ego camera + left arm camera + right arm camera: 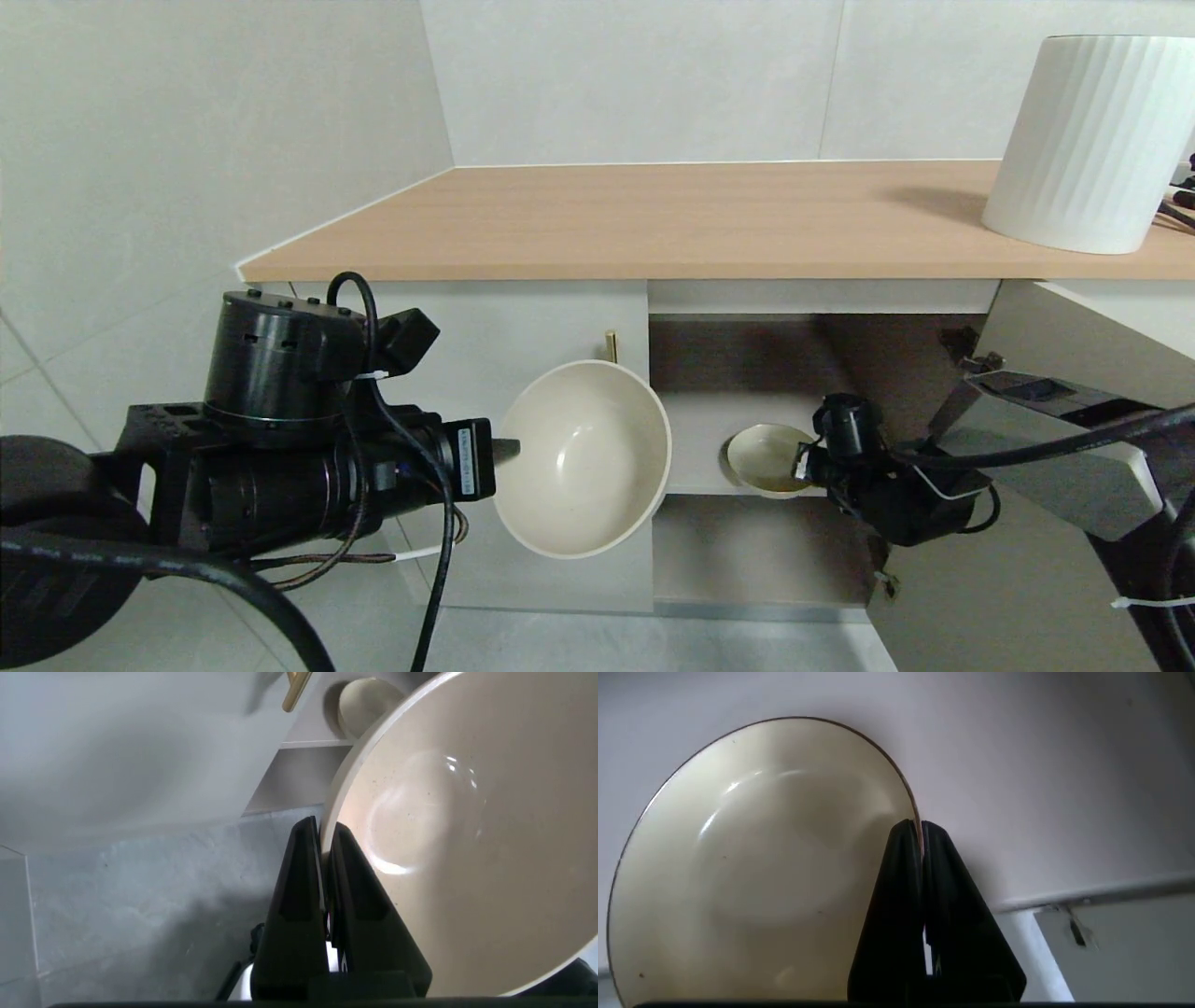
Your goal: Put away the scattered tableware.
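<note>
My right claw [801,463] is pinched shut on the rim of the small dish [761,457], holding it inside the open cabinet [747,355], just over the shelf [695,439]; I cannot tell whether it touches. My left claw [509,451] is clamped on the rim of the large bowl [583,462], tilted on edge outside the cabinet, in front of its closed door [523,327]. I judge the dish is being placed. Next it must settle flat before I let go, then the bowl follows inside.
</note>
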